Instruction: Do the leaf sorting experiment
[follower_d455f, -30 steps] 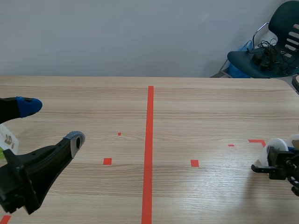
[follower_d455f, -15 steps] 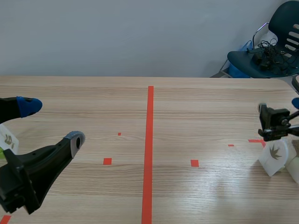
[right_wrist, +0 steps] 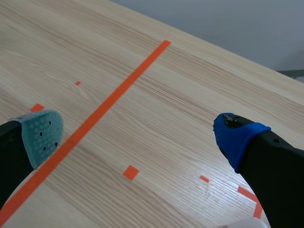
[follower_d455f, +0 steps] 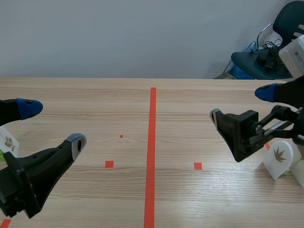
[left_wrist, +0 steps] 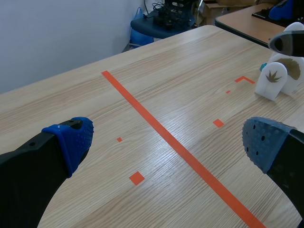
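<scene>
A white leaf card [follower_d455f: 278, 160] with a brown leaf picture stands upright near the table's right edge, with another white piece [follower_d455f: 299, 172] beside it. My right gripper [follower_d455f: 241, 103] hangs open above and to the left of that card, holding nothing. In the right wrist view the gripper [right_wrist: 137, 135] is open over bare table. My left gripper [follower_d455f: 52, 124] is open and empty low at the left. A white card [follower_d455f: 7, 141] with a leaf mark lies behind it. In the left wrist view the left gripper [left_wrist: 168, 142] is open and the leaf card [left_wrist: 272, 80] stands far ahead.
An orange tape line [follower_d455f: 152, 152] runs down the table's middle, with small orange squares on either side. A dark chair [follower_d455f: 275, 57] loaded with cables stands beyond the table's far right corner. A second table shows in the left wrist view behind the leaf card.
My right gripper let go of the white leaf card, opened wide, and rose up and in toward the middle. The card now stands free of the gripper. The left arm has not moved.
</scene>
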Controlling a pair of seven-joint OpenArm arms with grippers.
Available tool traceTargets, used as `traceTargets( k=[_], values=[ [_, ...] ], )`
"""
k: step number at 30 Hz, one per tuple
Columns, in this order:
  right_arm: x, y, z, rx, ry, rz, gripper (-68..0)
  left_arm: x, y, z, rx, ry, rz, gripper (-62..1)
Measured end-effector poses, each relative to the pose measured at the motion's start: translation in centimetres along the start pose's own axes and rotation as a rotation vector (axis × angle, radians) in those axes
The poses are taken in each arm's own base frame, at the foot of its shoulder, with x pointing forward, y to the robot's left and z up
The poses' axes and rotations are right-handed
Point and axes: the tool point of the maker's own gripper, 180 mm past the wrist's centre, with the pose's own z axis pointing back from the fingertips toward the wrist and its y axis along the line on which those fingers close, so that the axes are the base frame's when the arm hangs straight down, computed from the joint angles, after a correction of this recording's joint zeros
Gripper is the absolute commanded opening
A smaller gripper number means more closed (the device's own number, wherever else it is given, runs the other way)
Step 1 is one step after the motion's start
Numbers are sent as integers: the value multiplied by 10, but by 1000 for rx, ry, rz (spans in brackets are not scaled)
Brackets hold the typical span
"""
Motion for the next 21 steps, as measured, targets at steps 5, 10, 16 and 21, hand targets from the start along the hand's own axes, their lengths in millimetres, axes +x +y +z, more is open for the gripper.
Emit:
traceTargets(
  k=[5, 10, 16, 21],
  values=[
    [14, 29, 16, 54, -44, -14, 4, 0, 0, 0, 0, 0, 0, 14],
    [3, 27, 17, 44, -11, -28, 4, 0, 0, 0, 0, 1, 0, 14],
    [2, 25, 17, 41, -15, -29, 4, 0, 0, 0, 0, 0, 0, 14],
    [2, 25, 17, 41, -15, -29, 4, 0, 0, 0, 0, 0, 0, 14]
  ],
)
